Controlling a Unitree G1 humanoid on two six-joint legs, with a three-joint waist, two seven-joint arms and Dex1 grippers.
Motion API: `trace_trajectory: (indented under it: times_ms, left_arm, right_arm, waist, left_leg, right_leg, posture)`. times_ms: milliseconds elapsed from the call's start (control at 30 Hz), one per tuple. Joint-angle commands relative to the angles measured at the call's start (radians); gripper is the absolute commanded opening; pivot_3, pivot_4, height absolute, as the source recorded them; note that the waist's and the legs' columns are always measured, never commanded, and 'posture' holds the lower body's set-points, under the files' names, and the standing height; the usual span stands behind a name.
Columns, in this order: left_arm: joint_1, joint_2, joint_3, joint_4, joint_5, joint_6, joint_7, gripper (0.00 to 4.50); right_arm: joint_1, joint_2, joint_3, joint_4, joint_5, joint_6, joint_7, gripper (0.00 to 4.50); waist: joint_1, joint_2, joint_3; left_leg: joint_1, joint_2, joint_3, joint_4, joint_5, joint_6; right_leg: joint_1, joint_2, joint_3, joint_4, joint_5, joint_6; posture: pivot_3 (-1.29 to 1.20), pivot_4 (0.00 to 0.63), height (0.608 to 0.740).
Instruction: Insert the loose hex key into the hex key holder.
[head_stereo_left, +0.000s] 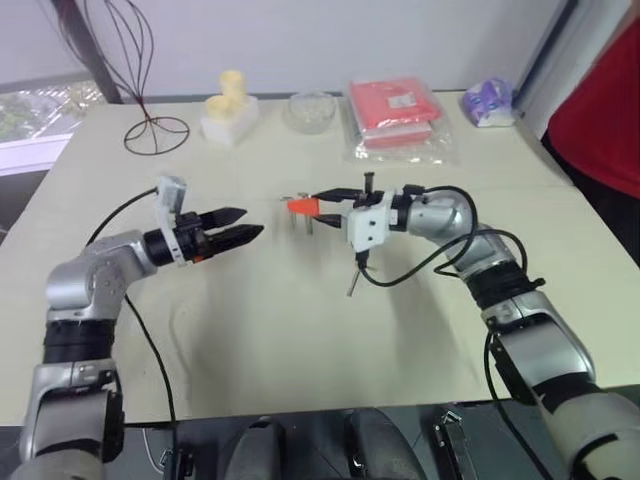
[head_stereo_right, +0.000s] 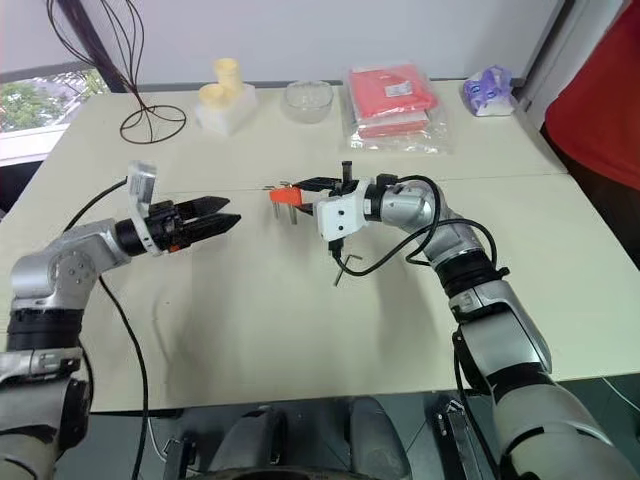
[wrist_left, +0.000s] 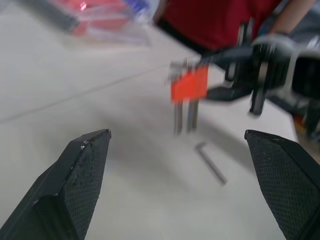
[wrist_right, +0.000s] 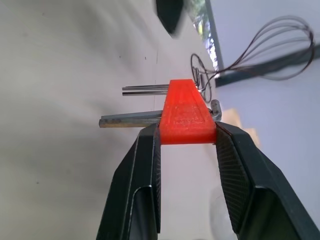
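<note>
Head views: right hand (head_stereo_left: 322, 198) grips hex key holder (head_stereo_left: 302, 206) above mid counter (head_stereo_left: 300, 330); loose hex key (head_stereo_left: 353, 281) lies just nearer. Left wrist view: left hand (wrist_left: 185, 185) gapes empty. Step: holder lifted; next, likely pass it to left hand.

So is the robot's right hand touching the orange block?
Touching. The right wrist view shows the right gripper with both fingers pressed against the sides of the orange hex key holder.

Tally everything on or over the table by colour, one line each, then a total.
Red: 2, hex key holder, packet
Grey metal: 1, loose hex key
Yellow: 2, cup-like pieces
Clear: 1, bowl
Purple: 1, bag
Dark: 1, wire stand
Total: 8
</note>
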Motion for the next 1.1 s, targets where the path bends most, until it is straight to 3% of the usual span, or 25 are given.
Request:
trace_trajectory:
  times_ms: [33, 367, 700, 800, 1033, 1100]
  left_arm:
    - [-0.093, -0.012, -0.058, 0.094, 0.05, -0.053, -0.086, 4.5]
    - [-0.303, -0.087, -0.099, 0.403, 0.157, -0.191, -0.208, 4.5]
    - [-0.356, -0.127, -0.093, 0.459, 0.19, -0.205, -0.27, 4.5]
    - [-0.355, -0.135, -0.088, 0.462, 0.194, -0.212, -0.266, 3.59]
    - [-0.351, -0.148, -0.071, 0.46, 0.195, -0.208, -0.264, 0.03]
    - [-0.346, -0.15, -0.069, 0.454, 0.196, -0.209, -0.262, 0.03]
  right_arm:
    - [-0.021, 0.0, -0.007, -0.042, -0.02, -0.032, -0.075, 0.99]
    - [-0.039, -0.02, 0.015, -0.073, -0.151, -0.107, -0.238, 0.99]
    - [-0.021, -0.02, 0.024, -0.094, -0.173, -0.106, -0.279, 0.99]
    - [-0.017, -0.017, 0.028, -0.098, -0.175, -0.105, -0.283, 0.99]
    - [-0.009, -0.017, 0.04, -0.105, -0.178, -0.102, -0.287, 0.99]
    - [-0.007, -0.017, 0.042, -0.109, -0.177, -0.1, -0.287, 0.99]
  waist:
    - [0.001, 0.0, 0.0]
    - [0.001, 0.0, 0.0]
    - [0.0, 0.0, 0.0]
    - [0.001, 0.0, 0.0]
    - [0.001, 0.0, 0.0]
    - [0.001, 0.0, 0.0]
  left_leg:
    - [0.0, 0.0, 0.0, 0.0, 0.0, 0.0]
    - [-0.001, -0.001, 0.0, 0.001, 0.004, -0.007]
    - [-0.002, -0.001, -0.001, 0.001, 0.004, -0.007]
    - [-0.002, -0.001, -0.001, 0.001, 0.004, -0.007]
    - [-0.002, -0.001, -0.001, 0.001, 0.004, -0.007]
    - [-0.002, -0.001, -0.001, 0.002, 0.004, -0.007]
  right_leg:
    - [0.0, 0.0, 0.0, 0.0, 0.0, 0.0]
    - [-0.001, 0.0, 0.0, 0.0, 0.0, 0.0]
    - [-0.001, 0.0, 0.0, 0.0, 0.0, 0.0]
    - [-0.001, 0.0, 0.0, 0.0, 0.0, 0.0]
    - [-0.001, 0.0, 0.0, 0.0, 0.0, 0.0]
    - [-0.001, 0.0, 0.0, 0.0, 0.0, 0.0]
  posture:
    - [0.0, 0.15, 0.74]
    - [0.0, 0.15, 0.74]
    - [0.0, 0.15, 0.74]
    - [0.0, 0.15, 0.74]
    - [0.0, 0.15, 0.74]
    - [0.0, 0.15, 0.74]
